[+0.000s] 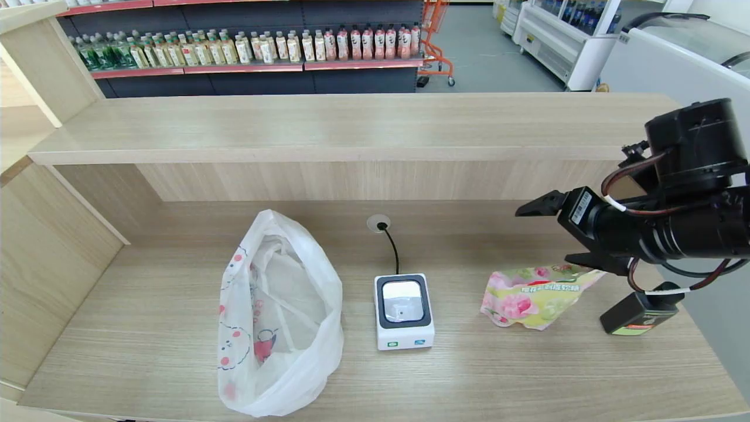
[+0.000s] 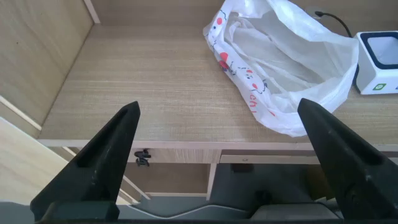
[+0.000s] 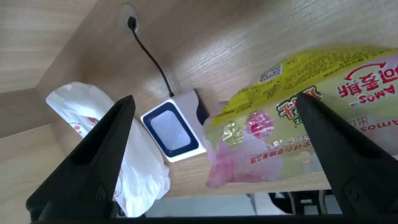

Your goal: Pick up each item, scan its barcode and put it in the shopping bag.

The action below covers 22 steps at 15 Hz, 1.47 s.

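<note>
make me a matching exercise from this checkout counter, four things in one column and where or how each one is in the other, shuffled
Things
1 shopping bag
2 barcode scanner
3 snack pouch
4 right gripper

Place or state
a open, above the snack pouch
b middle of the counter, black cable running back from it
c left of the barcode scanner, white, mouth open
d lying right of the barcode scanner, pink and yellow-green

Pairs: 1-c; 2-b; 3-d; 4-a
</note>
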Available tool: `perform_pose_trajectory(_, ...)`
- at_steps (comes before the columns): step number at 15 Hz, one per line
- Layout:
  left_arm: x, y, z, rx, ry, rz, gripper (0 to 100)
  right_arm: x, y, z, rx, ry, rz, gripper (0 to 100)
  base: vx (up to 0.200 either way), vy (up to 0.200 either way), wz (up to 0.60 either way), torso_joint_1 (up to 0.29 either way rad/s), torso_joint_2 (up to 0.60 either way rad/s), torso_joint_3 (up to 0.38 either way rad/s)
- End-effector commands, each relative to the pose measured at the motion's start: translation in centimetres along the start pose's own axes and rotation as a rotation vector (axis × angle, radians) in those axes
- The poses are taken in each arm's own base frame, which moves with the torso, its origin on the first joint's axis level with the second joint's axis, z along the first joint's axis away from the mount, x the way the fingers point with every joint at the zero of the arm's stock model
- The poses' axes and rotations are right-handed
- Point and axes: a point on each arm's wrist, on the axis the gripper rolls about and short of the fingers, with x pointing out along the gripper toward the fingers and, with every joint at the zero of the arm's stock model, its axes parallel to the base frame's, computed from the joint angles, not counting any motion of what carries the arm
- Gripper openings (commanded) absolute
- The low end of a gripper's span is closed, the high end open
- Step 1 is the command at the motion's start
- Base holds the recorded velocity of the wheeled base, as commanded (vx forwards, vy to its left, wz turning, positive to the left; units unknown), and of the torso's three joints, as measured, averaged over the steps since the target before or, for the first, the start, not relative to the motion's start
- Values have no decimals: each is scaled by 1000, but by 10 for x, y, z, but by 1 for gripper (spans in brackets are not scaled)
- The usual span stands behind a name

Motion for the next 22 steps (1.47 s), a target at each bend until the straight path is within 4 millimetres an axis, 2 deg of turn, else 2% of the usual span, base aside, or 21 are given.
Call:
perform_pose_trajectory(1,0,0,0,0,0,0,100,5,-2,-2,36,19,-21,100,0,0,0,0,0,0)
perform_pose_trajectory(2,0,0,0,0,0,0,100,4,1,-1,38,9,-12,100,0,0,0,0,0,0)
perform_pose_trajectory(4,0,0,0,0,0,0,100,-11,16,11,40,-51,56,100,0,0,0,0,0,0)
perform_pose_trajectory(7,0,0,0,-1,0,0,100,-58,37,25,38,-146,194,100,0,0,0,0,0,0)
perform_pose_trajectory(9,0,0,0,-1,0,0,100,-84,35,25,37,-152,208,100,0,0,0,0,0,0)
perform_pose_trajectory(11,0,0,0,0,0,0,100,-95,21,15,54,-85,121,100,0,0,0,0,0,0)
perform_pose_trajectory(12,0,0,0,0,0,0,100,-95,13,10,67,-56,73,100,0,0,0,0,0,0)
perform_pose_trajectory(14,0,0,0,0,0,0,100,-82,-6,2,109,-28,-45,100,0,0,0,0,0,0)
perform_pose_trajectory(17,0,0,0,0,0,0,100,-69,-12,-4,110,-16,-104,100,0,0,0,0,0,0)
perform_pose_trajectory(22,0,0,0,0,0,0,100,-20,-17,-5,134,3,-191,100,0,0,0,0,0,0)
